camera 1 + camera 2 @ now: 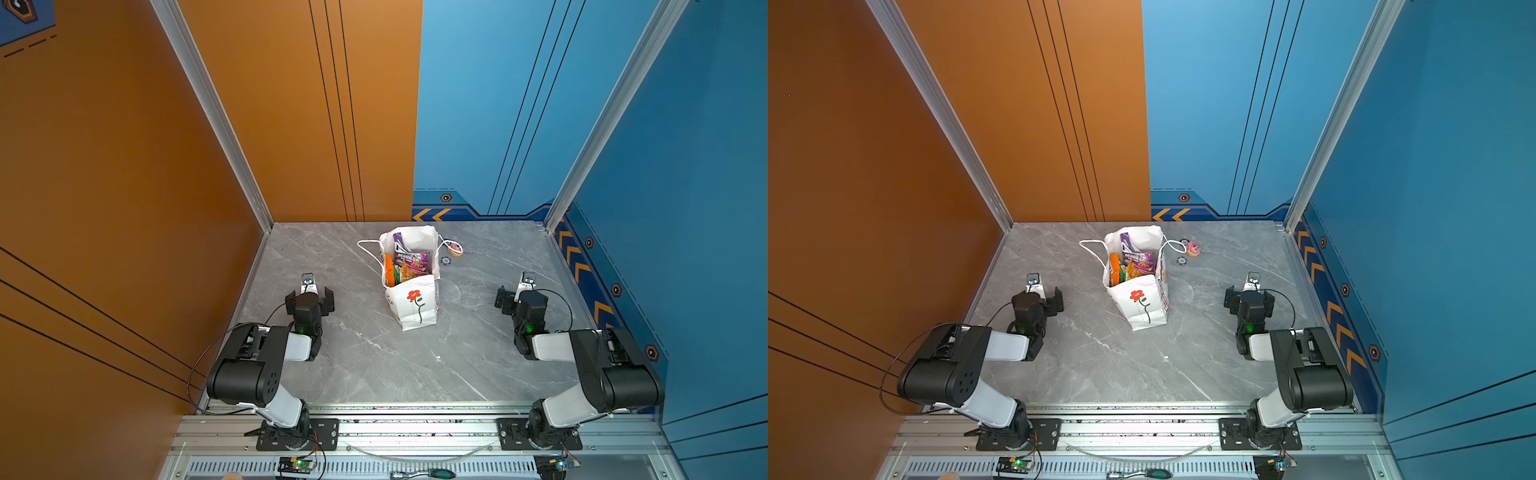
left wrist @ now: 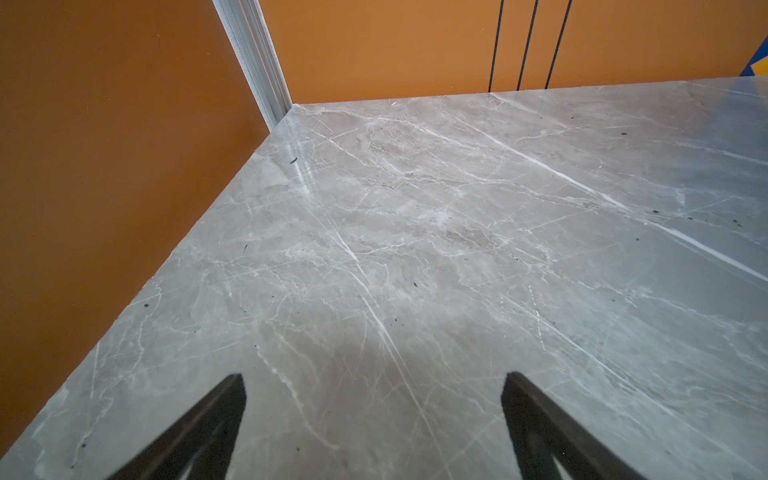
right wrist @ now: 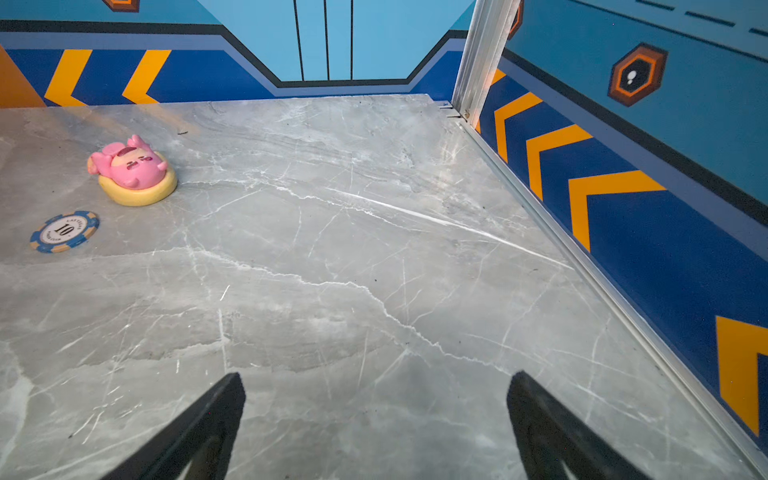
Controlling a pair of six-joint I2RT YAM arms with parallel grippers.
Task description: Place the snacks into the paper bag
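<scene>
The white paper bag (image 1: 415, 309) (image 1: 1142, 309), with a red flower on its front, stands upright at the middle back of the table in both top views. Its mouth is open and its cord handles hang out to the sides. Several snacks (image 1: 409, 262) (image 1: 1133, 264), purple, orange and green packets, sit inside it. My left gripper (image 1: 309, 299) (image 1: 1038, 301) (image 2: 374, 382) hovers to the left of the bag, open and empty over bare marble. My right gripper (image 1: 521, 301) (image 1: 1250, 301) (image 3: 374, 380) hovers to the right of it, also open and empty.
A pink toy figure (image 1: 456, 248) (image 1: 1193, 248) (image 3: 131, 166) on a yellow ring lies just behind and right of the bag. A blue poker chip (image 1: 445, 260) (image 1: 1181, 260) (image 3: 64, 231) lies beside it. Orange and blue walls enclose the grey marble table (image 1: 374, 365) on three sides.
</scene>
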